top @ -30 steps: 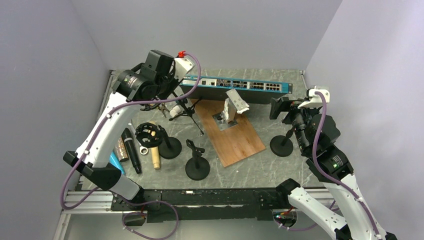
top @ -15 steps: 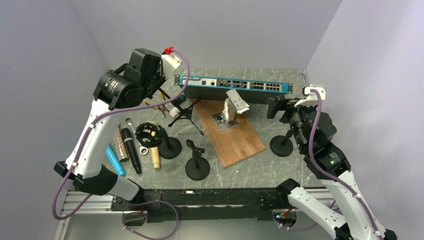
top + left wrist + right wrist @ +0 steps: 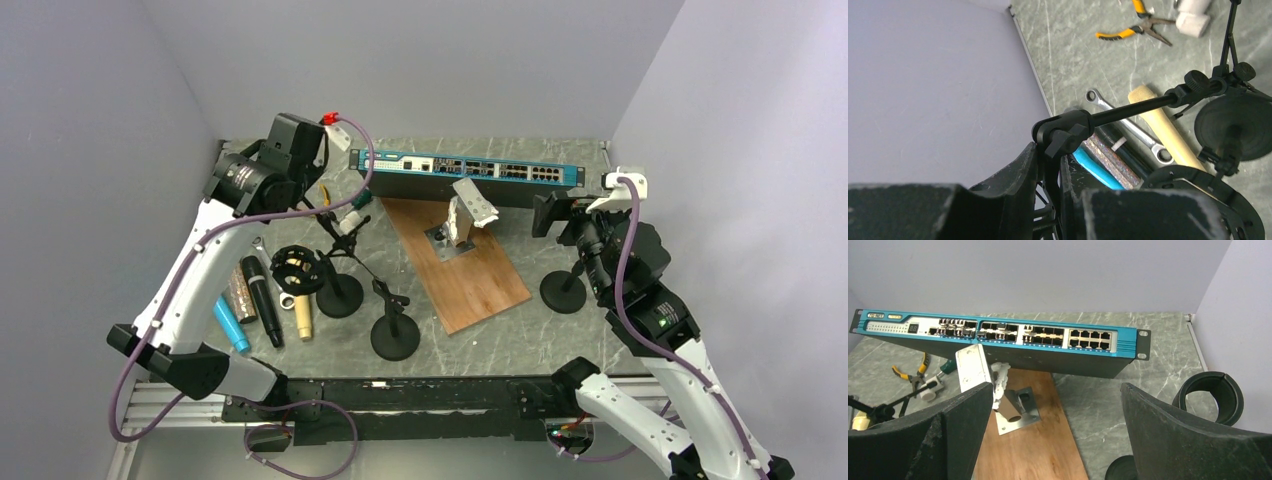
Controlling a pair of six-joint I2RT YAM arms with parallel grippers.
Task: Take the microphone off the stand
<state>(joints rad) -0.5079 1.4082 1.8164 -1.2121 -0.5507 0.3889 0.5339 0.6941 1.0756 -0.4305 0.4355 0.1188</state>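
Nearest the arm bases, a black round-base stand (image 3: 395, 340) and a shock mount (image 3: 297, 270) stand on the bench (image 3: 520, 335). Beside them a black handheld microphone (image 3: 262, 300) lies flat.

Further in, the left gripper (image 3: 1050, 150) grips the boom stand (image 3: 1128, 107), its fingers (image 3: 1020, 165) clenched on the black joint at the end of the rod.

Just beyond, at the back left of the bench and near yellow-handled pliers (image 3: 1138, 27), is a white-and-green thing (image 3: 349, 222), close against the stand's thin rods.

On the right side the right gripper (image 3: 1055, 390) hangs with its fingers spread wide, grasping nothing. The blue network switch (image 3: 470, 170) runs along the back wall.

The step in hand looks like moving the stand through the air. The microphone itself is not grasped and lies apart from the stand. The next move calls for a firm hold on the stand while it is set down, since a sideways pull could tip the tripod.

The white-and-green thing seems to lie loose on the bench, apart from the stand, but its shape is hard to make out. The top edge of the left wrist view cuts the white body off, and it shows small among crossing rods from overhead. The left arm's own housing hides the lower part of its fingers.
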